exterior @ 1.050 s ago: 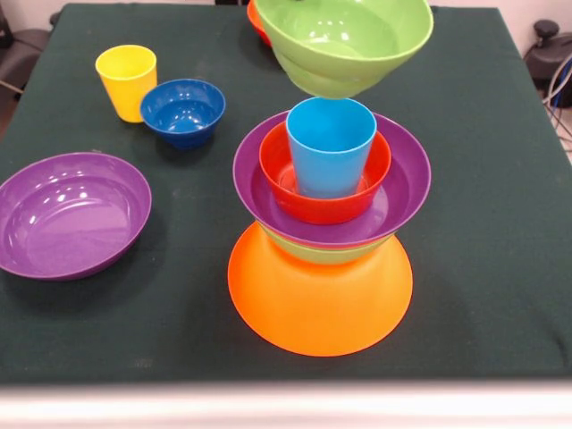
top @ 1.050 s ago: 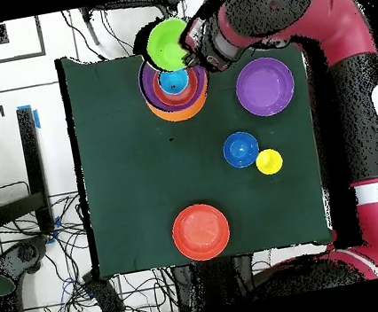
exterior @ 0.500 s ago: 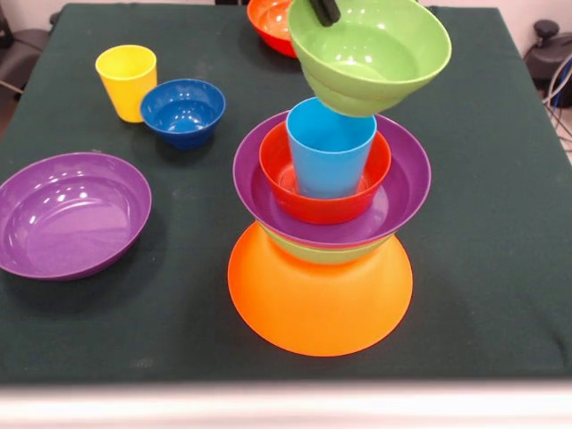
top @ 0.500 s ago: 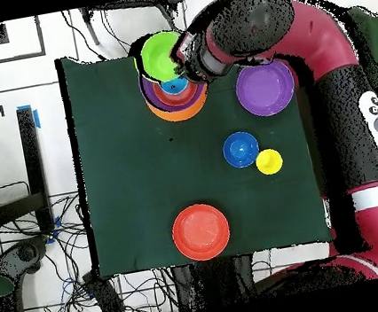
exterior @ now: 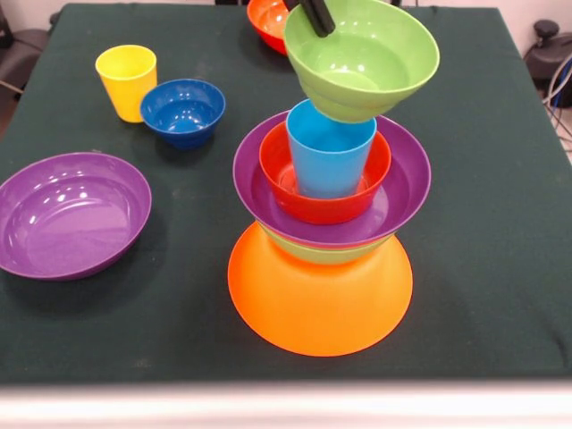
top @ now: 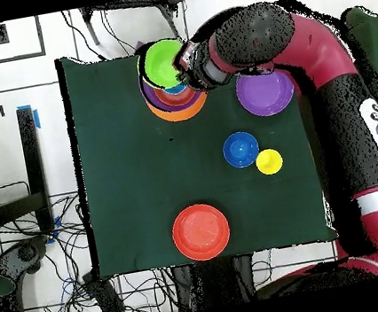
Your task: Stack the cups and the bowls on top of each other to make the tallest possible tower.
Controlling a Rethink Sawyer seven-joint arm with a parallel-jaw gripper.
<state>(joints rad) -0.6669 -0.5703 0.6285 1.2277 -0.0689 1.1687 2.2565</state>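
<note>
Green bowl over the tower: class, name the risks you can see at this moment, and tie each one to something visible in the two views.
1. The green bowl hangs tilted, held at its rim by the tool; released like this, it could land skewed on the light blue cup and slide off.
2. The cup's mouth is narrow for the bowl's base, so the perch may wobble.
3. A push could shift the stack resting on the upturned orange bowl.

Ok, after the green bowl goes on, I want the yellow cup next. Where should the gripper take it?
Take the yellow cup by its rim from straight above, one finger inside and one outside. It stands upright with its mouth open. Put the outside finger on the wall facing away from the small dark blue bowl, which sits close beside it.
</note>
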